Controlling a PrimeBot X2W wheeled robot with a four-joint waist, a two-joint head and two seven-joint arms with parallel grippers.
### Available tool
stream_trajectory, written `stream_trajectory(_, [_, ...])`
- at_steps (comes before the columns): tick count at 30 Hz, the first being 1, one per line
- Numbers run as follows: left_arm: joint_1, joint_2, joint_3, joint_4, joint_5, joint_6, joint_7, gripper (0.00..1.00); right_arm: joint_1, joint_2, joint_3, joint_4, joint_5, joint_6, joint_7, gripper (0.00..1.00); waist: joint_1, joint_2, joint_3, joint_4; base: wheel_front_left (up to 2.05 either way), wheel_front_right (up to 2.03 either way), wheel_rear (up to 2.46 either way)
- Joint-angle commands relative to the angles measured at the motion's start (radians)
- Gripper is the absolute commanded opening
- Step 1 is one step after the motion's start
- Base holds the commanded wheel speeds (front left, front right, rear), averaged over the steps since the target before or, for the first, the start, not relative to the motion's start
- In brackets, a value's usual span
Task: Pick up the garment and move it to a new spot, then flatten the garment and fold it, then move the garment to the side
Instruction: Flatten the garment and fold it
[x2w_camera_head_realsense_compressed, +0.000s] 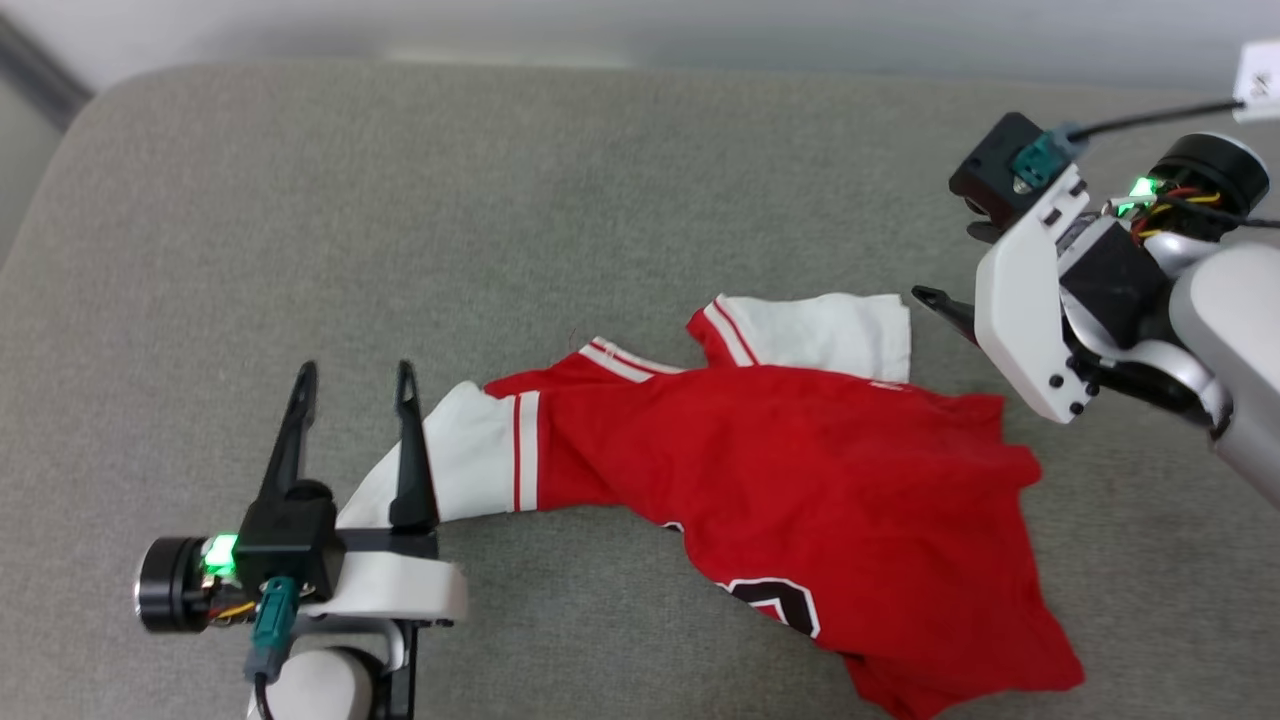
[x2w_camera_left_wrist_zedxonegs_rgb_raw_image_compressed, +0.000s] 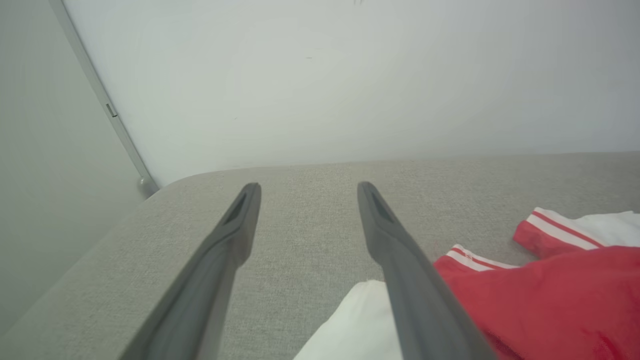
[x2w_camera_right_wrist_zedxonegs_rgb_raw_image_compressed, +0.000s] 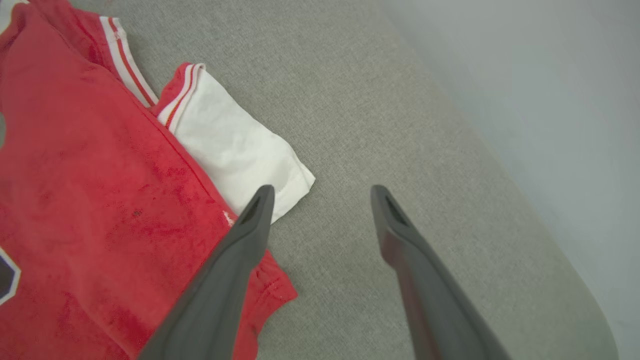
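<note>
The garment (x2w_camera_head_realsense_compressed: 800, 470) is a red jersey with white sleeves and striped trim, lying crumpled across the middle of the grey padded surface (x2w_camera_head_realsense_compressed: 400, 200). Part of a black, white-outlined figure shows near its lower hem. My left gripper (x2w_camera_head_realsense_compressed: 352, 385) is open at the lower left, its right finger over the edge of the near white sleeve (x2w_camera_head_realsense_compressed: 470, 460). In the left wrist view the open left gripper (x2w_camera_left_wrist_zedxonegs_rgb_raw_image_compressed: 308, 187) has the garment (x2w_camera_left_wrist_zedxonegs_rgb_raw_image_compressed: 550, 300) to its right. My right gripper (x2w_camera_head_realsense_compressed: 945, 262) hovers open beside the far white sleeve (x2w_camera_head_realsense_compressed: 830, 330). The right wrist view has the right gripper (x2w_camera_right_wrist_zedxonegs_rgb_raw_image_compressed: 322, 190) open over bare surface, its left finger above the garment's (x2w_camera_right_wrist_zedxonegs_rgb_raw_image_compressed: 100, 200) edge.
The grey surface has rounded corners, and its far edge (x2w_camera_head_realsense_compressed: 640, 60) meets a pale wall. Bare fabric stretches across the far half and the left of the surface. A black cable (x2w_camera_head_realsense_compressed: 1150, 115) runs from the right wrist to the upper right.
</note>
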Motion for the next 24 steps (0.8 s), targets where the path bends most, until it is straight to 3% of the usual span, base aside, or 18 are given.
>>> stream_trajectory(1, [-0.024, -0.016, 0.005, -0.007, 0.015, -0.011, -0.003, 1.00, -0.040, -0.001, 0.028, 0.018, 0.030, -0.001, 0.037, 1.00, -0.0001, -0.0001, 0.058, 0.037, 0.00, 0.00, 0.00])
stream_trajectory(5, [-0.055, -0.061, 0.017, -0.011, 0.047, -0.037, -0.003, 1.00, -0.121, 0.012, 0.119, 0.077, 0.095, -0.001, 0.126, 1.00, -0.0001, -0.0001, 0.115, 0.067, 0.00, 0.00, 0.00])
stream_trajectory(11, [-0.082, -0.107, 0.039, -0.021, 0.079, -0.063, -0.003, 1.00, -0.174, 0.036, 0.207, 0.145, 0.130, -0.001, 0.134, 1.00, -0.0001, -0.0001, 0.168, 0.095, 0.00, 0.00, 0.00])
stream_trajectory(18, [-0.089, -0.153, 0.077, -0.013, 0.117, -0.100, -0.003, 1.00, -0.072, 0.045, 0.290, 0.180, 0.119, 0.001, 0.155, 1.00, -0.0001, -0.0001, 0.187, 0.111, 0.00, 0.00, 0.00])
stream_trajectory(19, [-0.085, -0.156, 0.082, -0.011, 0.118, -0.103, -0.003, 1.00, -0.070, 0.046, 0.291, 0.175, 0.116, 0.001, 0.142, 0.44, -0.0001, -0.0001, 0.182, 0.108, 0.00, 0.00, 0.00])
stream_trajectory(20, [-0.080, -0.159, 0.087, -0.006, 0.120, -0.107, -0.003, 1.00, -0.071, 0.048, 0.290, 0.171, 0.118, 0.001, 0.126, 0.00, -0.0001, -0.0001, 0.174, 0.104, 0.00, 0.00, 0.00])
stream_trajectory(24, [-0.066, -0.164, 0.109, 0.005, 0.128, -0.119, -0.003, 1.00, -0.116, 0.046, 0.277, 0.161, 0.154, 0.001, 0.032, 0.00, -0.0001, -0.0001, 0.125, 0.082, 0.00, 0.00, 0.00])
